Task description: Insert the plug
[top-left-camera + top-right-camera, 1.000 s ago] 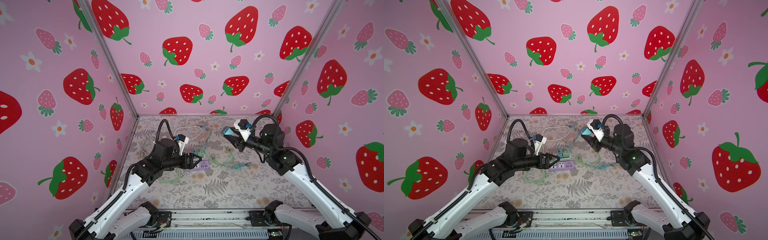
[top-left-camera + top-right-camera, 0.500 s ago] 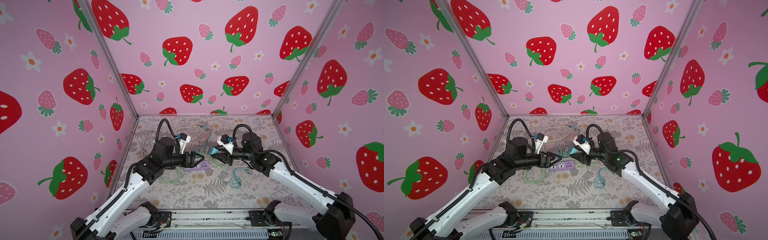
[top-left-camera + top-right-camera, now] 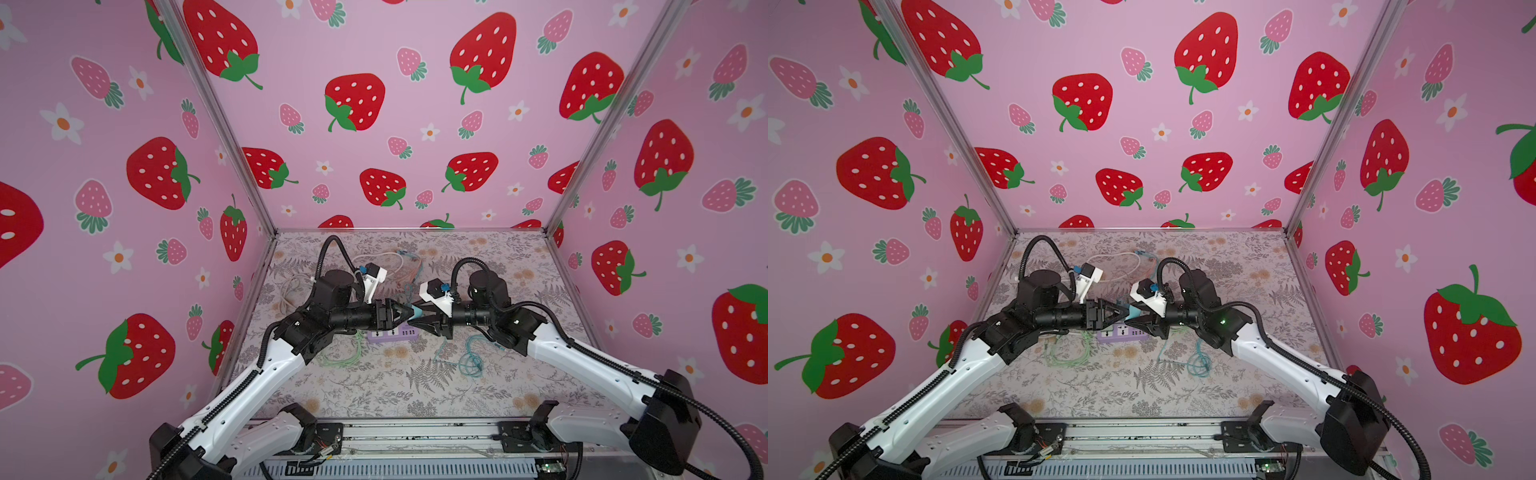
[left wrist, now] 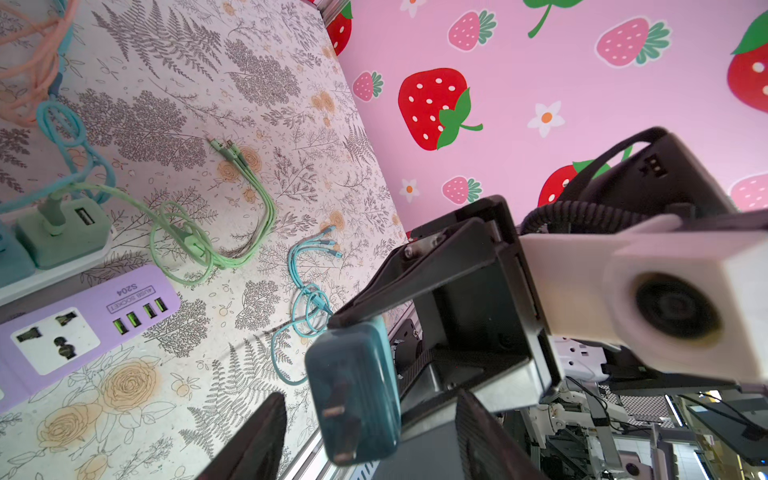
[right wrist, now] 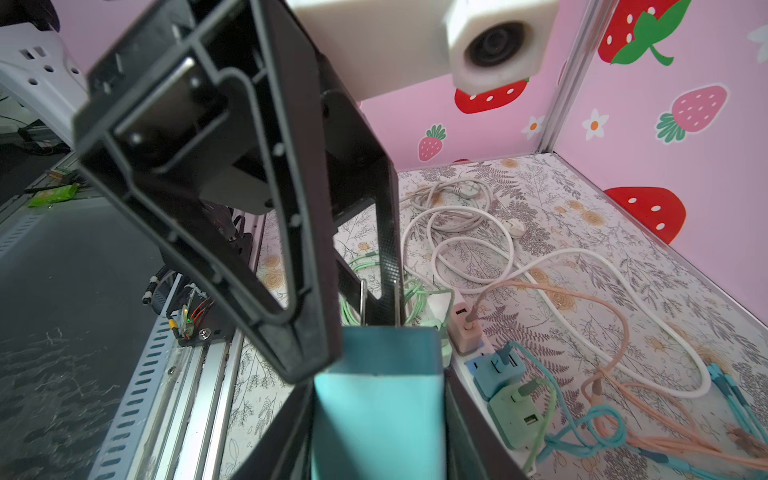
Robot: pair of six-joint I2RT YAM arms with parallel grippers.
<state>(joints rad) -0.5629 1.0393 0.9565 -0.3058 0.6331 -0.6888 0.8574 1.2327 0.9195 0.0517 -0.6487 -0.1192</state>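
Both arms reach low and nearly level over the surface point(image 3: 374, 386), the left from 8 o'clock and the right from 4 o'clock. They meet tip to tip above the purple power strip point(image 3: 390, 333). The right claw point(image 3: 415, 316) clamps the teal plug point(image 4: 353, 395), prongs toward 9 o'clock. The left claw point(image 3: 405, 312) is part open, its fingers point(image 4: 257, 436) straddling the plug without gripping.

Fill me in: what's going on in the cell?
Mid-air handover, it seems. The right claw grips the teal plug, prongs facing the left claw, whose jaws stand open either side of it, apparently not touching. Both hang above the purple power strip, its universal socket empty. Plug not inserted yet.
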